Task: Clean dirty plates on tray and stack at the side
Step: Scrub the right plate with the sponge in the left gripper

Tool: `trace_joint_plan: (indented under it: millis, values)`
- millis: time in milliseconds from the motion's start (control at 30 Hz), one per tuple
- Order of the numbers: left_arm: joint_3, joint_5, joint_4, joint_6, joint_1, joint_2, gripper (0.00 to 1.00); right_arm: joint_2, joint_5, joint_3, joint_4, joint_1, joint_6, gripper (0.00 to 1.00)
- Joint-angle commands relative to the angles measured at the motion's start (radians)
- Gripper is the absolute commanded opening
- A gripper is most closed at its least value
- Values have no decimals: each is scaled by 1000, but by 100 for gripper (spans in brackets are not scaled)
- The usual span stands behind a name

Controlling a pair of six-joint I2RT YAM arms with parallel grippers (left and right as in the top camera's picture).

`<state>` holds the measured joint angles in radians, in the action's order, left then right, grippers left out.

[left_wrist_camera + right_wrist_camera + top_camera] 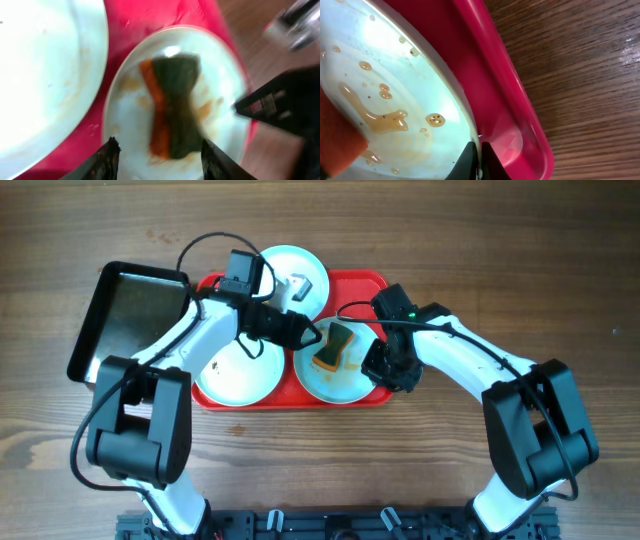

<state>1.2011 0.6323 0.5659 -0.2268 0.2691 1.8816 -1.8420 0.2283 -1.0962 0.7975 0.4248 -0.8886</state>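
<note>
Overhead status pls? — M
Early. Looks like scrubbing of the first one only: lower-right plate on tray, smeared brown, sponge lying on it. No stack at the side yet — J
Other two? — M
Also on tray: upper-centre plate and lower-left plate. Faint smudges on upper-centre in left wrist view; can't judge lower-left one. Probably all three to finish, then the stacking — J
Grippers? — M
Left gripper with jaws parted, above and just left of sponge, not clamped on it as far as visible. Right gripper closed tight at right rim of lower-right plate, seemingly nipped on it to steady it — J
Counts? — M
Three plates, one tray, one sponge, one black pan at upper left of frame, just off tray's left end. Two grippers — J
</note>
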Motion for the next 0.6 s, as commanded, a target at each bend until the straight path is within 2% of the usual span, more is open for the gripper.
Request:
trace_joint_plan:
  millis: [0,167,300,567]
  values:
    - [28,-227,53,-241,51,-2,50,-20,-2,9,11,4,23,4]
    - [30,-351,64,-267,133,-2,41,-20,6,9,12,4,24,4]
    - [33,-365,51,-261,179,-2,41,-20,6,9,20,4,26,4]
    - [117,-359,53,-153,164,-2,43,-20,5,9,27,4,37,4]
